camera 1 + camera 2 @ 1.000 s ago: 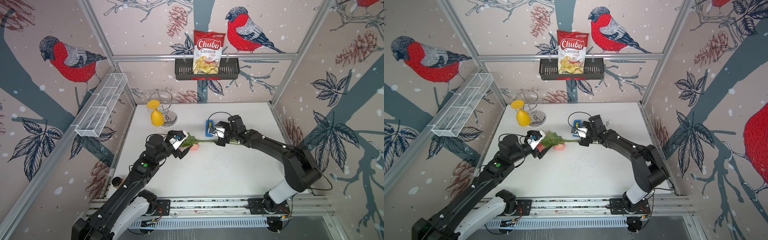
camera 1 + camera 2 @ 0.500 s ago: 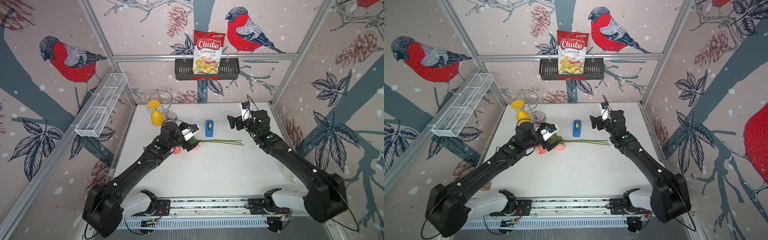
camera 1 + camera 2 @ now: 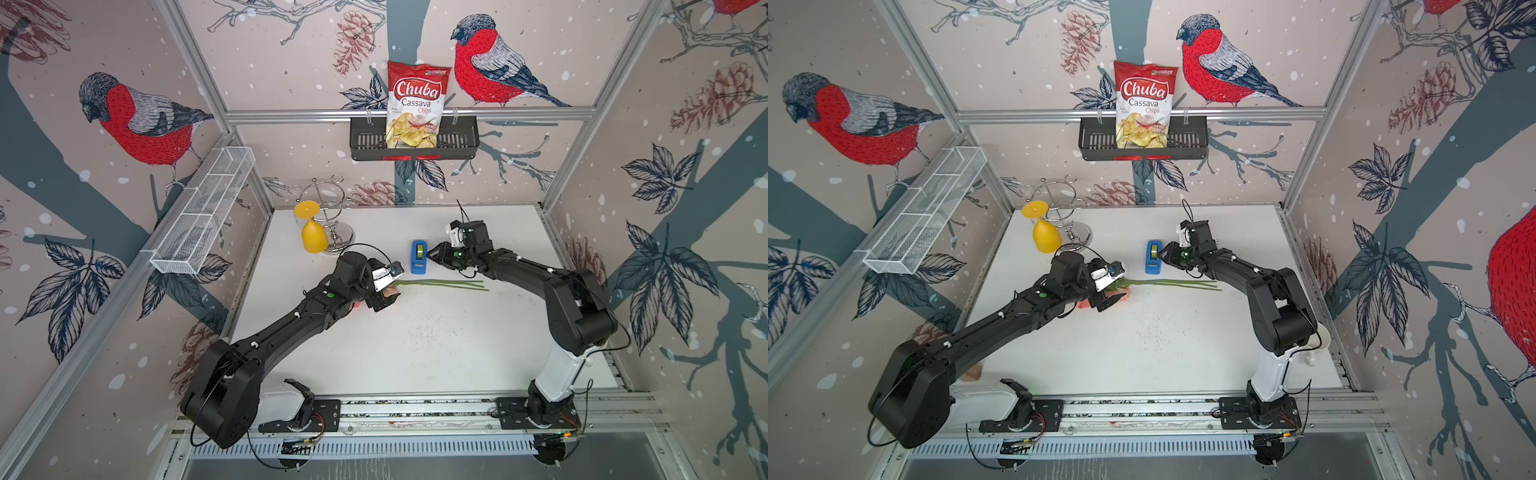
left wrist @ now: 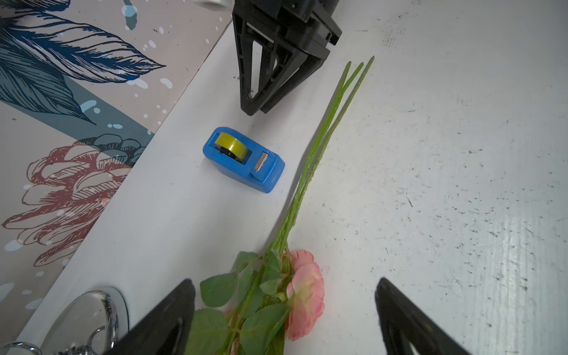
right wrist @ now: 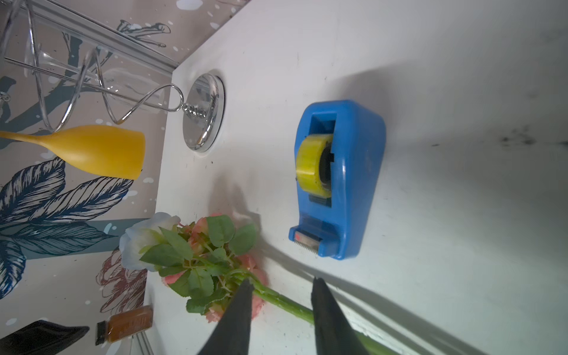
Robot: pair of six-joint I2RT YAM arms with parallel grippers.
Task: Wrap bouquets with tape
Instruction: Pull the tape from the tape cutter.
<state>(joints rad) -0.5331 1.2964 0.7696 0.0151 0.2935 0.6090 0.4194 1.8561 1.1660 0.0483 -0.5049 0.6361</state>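
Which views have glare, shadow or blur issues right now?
Right wrist view: tape dispenser sharp, broad soft shadows on the table, reflections on the chrome stand base. Left wrist view: bouquet crisp, left gripper fingers near the lens slightly soft. Both top views: even light, straight frame rails bowed.

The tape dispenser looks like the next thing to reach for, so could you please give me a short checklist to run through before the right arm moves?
1. Bouquet lies flat on the table, held by neither arm: ok.
2. Tape dispenser stands upright, apart from the stems: ok.
3. Tape roll sits in the dispenser: ok.
4. Free tape end at the cutter: cannot tell.
5. Right gripper is beside the dispenser, not touching it, jaws part-way apart with nothing between them: ok.
6. Left gripper is open over the blooms, gripping nothing: ok.
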